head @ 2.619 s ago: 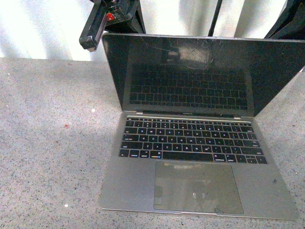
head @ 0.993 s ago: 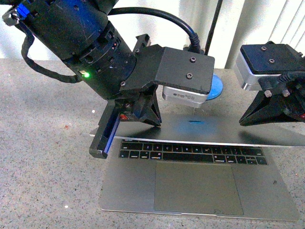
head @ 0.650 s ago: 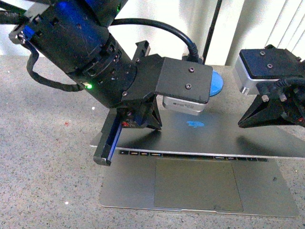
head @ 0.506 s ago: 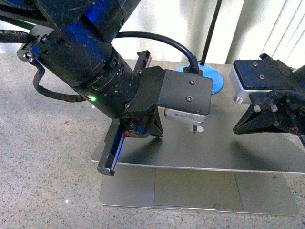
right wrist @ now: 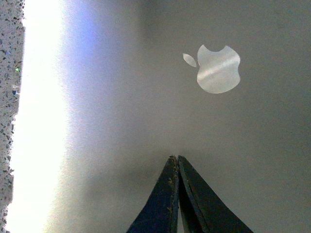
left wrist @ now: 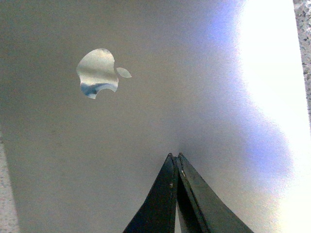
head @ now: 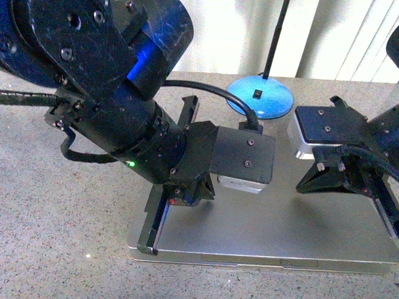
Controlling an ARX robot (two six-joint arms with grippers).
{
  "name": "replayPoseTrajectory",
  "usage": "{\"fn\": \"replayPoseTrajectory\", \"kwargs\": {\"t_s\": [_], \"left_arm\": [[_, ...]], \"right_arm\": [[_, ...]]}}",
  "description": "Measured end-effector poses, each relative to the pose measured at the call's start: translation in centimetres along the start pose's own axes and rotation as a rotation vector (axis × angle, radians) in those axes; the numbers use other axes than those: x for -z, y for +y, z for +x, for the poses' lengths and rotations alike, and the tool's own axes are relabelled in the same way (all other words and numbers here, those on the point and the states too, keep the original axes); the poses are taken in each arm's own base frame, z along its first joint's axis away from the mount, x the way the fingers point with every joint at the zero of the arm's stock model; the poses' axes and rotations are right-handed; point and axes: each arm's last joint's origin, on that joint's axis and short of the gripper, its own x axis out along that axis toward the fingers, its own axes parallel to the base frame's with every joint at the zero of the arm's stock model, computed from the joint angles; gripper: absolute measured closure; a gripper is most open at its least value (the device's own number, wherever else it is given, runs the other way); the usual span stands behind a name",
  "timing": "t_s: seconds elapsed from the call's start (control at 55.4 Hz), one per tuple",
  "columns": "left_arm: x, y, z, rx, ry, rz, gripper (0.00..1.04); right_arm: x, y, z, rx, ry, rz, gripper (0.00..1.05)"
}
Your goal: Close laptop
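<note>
The laptop (head: 280, 224) lies with its silver lid down on its base; keys, trackpad and screen are hidden. My left gripper (head: 149, 246) is shut, its tips resting on the lid near the laptop's left edge. In the left wrist view the shut tips (left wrist: 174, 156) touch the lid (left wrist: 146, 121) below the shiny apple logo (left wrist: 99, 73). My right gripper (head: 391, 227) is shut over the lid's right side. In the right wrist view its tips (right wrist: 174, 158) touch the lid (right wrist: 121, 121) near the logo (right wrist: 217, 68).
A blue round lamp base (head: 260, 98) with a black pole stands just behind the laptop. The speckled grey table (head: 62, 237) spreads to the left and front. A pale curtain hangs at the back.
The lid has gone from upright to flat on the base. Both arms came in over the lid and moved down and forward with it, covering keyboard and trackpad.
</note>
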Motion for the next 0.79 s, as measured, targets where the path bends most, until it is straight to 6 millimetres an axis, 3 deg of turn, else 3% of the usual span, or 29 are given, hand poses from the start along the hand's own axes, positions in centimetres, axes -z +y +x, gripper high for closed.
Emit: {"fn": "replayPoseTrajectory", "kwargs": {"t_s": [0.379,0.795], "left_arm": [[0.5,-1.2,0.9,0.024,0.004,-0.013,1.01],[0.5,0.4,-0.7,-0.062,-0.02,-0.047,1.01]], "right_arm": [[0.8,0.8,1.1,-0.028,0.005,0.025,1.02],[0.1,0.3,0.2,0.019,-0.048,0.029,1.02]]}}
